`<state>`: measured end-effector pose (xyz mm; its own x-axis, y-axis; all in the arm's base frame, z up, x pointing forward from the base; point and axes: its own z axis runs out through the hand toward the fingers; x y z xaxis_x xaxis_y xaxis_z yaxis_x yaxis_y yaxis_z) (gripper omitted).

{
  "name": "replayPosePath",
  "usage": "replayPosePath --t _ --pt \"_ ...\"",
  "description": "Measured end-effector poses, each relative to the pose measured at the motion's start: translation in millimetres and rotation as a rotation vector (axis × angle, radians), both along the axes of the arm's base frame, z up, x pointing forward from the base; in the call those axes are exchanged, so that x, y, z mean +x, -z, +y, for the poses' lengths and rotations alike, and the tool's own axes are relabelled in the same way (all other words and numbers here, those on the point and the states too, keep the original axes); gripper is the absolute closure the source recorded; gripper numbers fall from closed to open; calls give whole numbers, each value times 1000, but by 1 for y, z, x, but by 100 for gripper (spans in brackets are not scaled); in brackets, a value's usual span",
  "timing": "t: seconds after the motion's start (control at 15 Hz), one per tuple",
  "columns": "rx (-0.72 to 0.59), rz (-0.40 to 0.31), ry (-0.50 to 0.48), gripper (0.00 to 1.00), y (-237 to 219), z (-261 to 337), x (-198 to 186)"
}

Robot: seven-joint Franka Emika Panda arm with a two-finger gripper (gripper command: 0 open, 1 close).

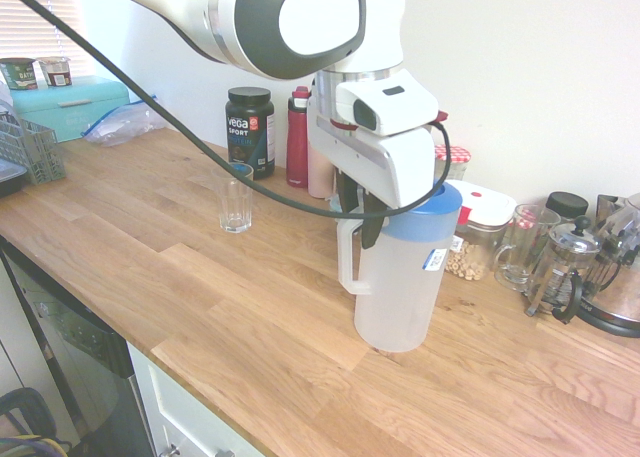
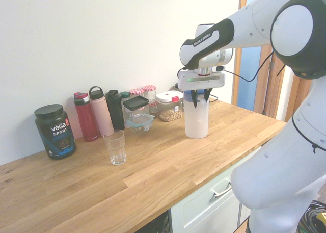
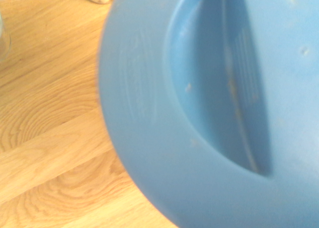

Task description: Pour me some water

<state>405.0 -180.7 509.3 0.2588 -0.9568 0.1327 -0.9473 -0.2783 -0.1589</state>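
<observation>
kitchen worktop, one white arm reaching in from above. the frosted-white plastic jug point(image 1: 405, 287) stands upright on the wooden worktop point(image 1: 180, 297), blue lid point(image 3: 209, 108) on, white loop handle point(image 1: 347, 262) turned toward the drinking glass. water inside is barely discernible through the frosted wall; level cannot be read.

gripper point(image 1: 360, 217) points nearly straight down at the top of the jug, its dark fingers point(image 1: 372, 222) hanging on either side of the upper part of the handle, just under the lid rim. whether the fingers are pinching the handle or standing slightly off it cannot be told from either outside view. jug base sits flat on the wood.

wrist view: filled almost wholly by the blue lid, blurred, with wood grain beside it.

empty drinking glass point(image 2: 115, 147) stands upright, well apart from the jug, nearer the black vega sport tub point(image 2: 55, 131). behind, against the wall: red bottle point(image 2: 85, 117), pink bottle point(image 2: 102, 112), dark bottle point(image 2: 115, 108), a clear container with a black lid point(image 2: 136, 113), a jar of pale round pieces with white lid point(image 2: 169, 105). french press point(image 1: 563, 272) and a glass mug point(image 1: 520, 247) off to the far side of the jug.
</observation>
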Motion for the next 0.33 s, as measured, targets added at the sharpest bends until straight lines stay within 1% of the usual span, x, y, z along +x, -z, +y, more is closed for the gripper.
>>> replayPosePath --t 0.2,0.33 --pt "4 3 -1 0 -20 6 -15" --pt "24 47 -19 0 -42 24 -37"
